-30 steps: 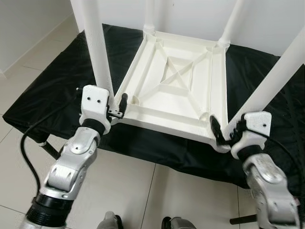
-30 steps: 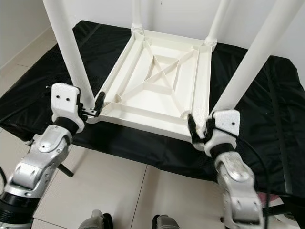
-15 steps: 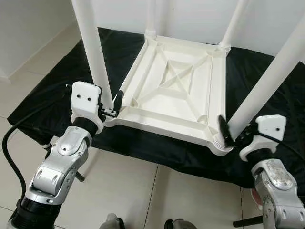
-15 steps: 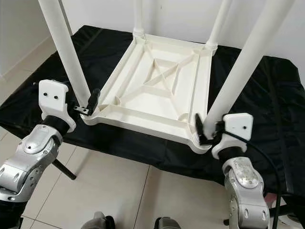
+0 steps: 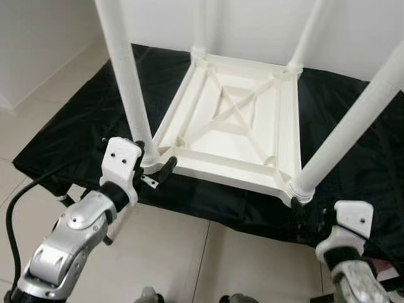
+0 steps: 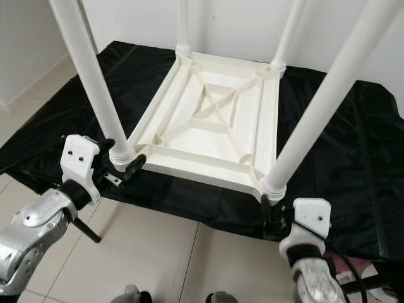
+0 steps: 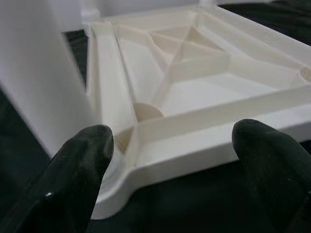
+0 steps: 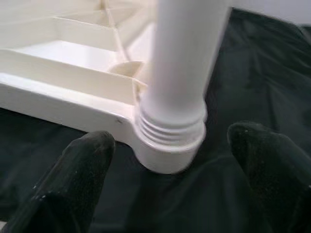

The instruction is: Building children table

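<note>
A white plastic children's table lies upside down on a black cloth, its four round legs pointing up. My left gripper is open at the near-left corner, just below the near-left leg. In the left wrist view its fingers stand apart in front of the corner rim, touching nothing. My right gripper hangs open just below the near-right leg. In the right wrist view that leg's threaded socket sits ahead of the gap between the fingers.
The black cloth covers a low platform and drapes over its front edge. Pale floor tiles lie between me and it. A white wall rises behind the two far legs. A black cable trails beside my left arm.
My right gripper has drawn back and down from the near-right leg base. My left gripper has dropped slightly, staying at the near-left corner. The table has not moved.
</note>
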Tool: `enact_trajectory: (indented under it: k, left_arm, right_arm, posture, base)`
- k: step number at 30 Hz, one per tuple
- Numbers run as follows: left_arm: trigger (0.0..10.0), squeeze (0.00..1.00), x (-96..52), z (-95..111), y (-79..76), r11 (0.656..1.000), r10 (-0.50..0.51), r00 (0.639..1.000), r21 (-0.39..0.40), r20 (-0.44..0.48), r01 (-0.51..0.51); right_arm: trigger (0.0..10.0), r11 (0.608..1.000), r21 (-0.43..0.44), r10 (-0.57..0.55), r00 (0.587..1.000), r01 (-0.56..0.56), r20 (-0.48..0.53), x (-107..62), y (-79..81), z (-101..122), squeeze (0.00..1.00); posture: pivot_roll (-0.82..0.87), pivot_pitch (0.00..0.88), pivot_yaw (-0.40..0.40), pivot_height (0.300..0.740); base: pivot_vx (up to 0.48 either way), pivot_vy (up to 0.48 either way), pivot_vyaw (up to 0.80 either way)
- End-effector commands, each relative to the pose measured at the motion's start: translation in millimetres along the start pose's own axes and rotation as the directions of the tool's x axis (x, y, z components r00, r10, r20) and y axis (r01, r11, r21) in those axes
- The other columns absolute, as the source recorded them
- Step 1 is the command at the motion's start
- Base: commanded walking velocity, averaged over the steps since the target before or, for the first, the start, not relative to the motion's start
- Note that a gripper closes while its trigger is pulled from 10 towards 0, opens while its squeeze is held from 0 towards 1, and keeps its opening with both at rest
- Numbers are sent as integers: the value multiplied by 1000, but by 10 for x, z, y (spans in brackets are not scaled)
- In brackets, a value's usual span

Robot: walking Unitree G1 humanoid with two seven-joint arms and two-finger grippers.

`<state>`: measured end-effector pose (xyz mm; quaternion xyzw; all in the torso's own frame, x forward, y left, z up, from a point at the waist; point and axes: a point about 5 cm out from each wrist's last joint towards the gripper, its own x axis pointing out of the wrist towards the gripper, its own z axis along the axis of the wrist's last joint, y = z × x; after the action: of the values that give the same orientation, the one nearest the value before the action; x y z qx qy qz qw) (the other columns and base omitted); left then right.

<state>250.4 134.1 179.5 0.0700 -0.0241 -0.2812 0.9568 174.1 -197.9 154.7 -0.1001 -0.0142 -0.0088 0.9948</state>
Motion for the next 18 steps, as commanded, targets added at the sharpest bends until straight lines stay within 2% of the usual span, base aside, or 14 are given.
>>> enact_trajectory:
  k: [1,5,7,9,12,13,15,16,17,18]
  left_arm:
    - [10000,0,-22,-62,48,991,133,990,12,-37,-133]
    - [10000,0,-24,-11,-62,997,71,997,24,-24,-71]
    - [10000,0,-13,0,-69,997,68,998,21,-14,-68]
    - [10000,0,55,-38,21,988,153,988,-18,-13,-154]
    - [10000,0,73,-56,55,982,184,983,-33,-17,-185]
    - [10000,0,96,-94,86,974,220,975,-42,-28,-221]
    - [10000,0,108,-236,121,960,268,958,-58,-101,-275]
    - [10000,0,108,-236,121,960,268,958,-58,-101,-275]
    - [10000,0,107,-317,117,960,269,953,-42,-140,-278]
    - [10000,0,127,-384,124,959,275,947,-21,-166,-282]
  right_arm:
    - [10000,999,11,38,999,-38,34,-3,44,63,0]
    - [10000,976,37,211,976,-213,54,15,280,125,0]
    - [10000,969,37,241,969,-244,61,26,333,132,0]
    - [10000,965,42,255,964,-259,77,166,432,122,0]
    - [10000,964,35,259,963,-262,81,214,464,116,0]
    - [10000,967,51,244,966,-248,80,302,498,96,0]
    - [10000,966,63,248,967,-251,53,420,565,31,0]
    - [10000,966,63,248,967,-251,53,420,565,31,0]
    - [10000,970,59,235,972,-235,14,472,574,-36,0]
    - [10000,977,17,213,977,-212,-27,519,566,-108,0]
  posture:
    - [-96,106,23,740]
    - [-100,103,22,740]
    - [-100,103,22,740]
    - [-98,96,24,740]
    - [-98,96,24,740]
    - [-87,94,21,740]
    - [-85,89,20,740]
    - [-85,89,20,740]
    - [-72,87,10,740]
    - [-64,88,4,740]
  base:
    - [0,0,0]
    - [0,0,0]
    - [0,0,0]
    - [0,0,0]
    - [0,0,0]
    - [0,0,0]
    - [0,0,0]
    - [0,0,0]
    - [0,0,0]
    - [0,0,0]
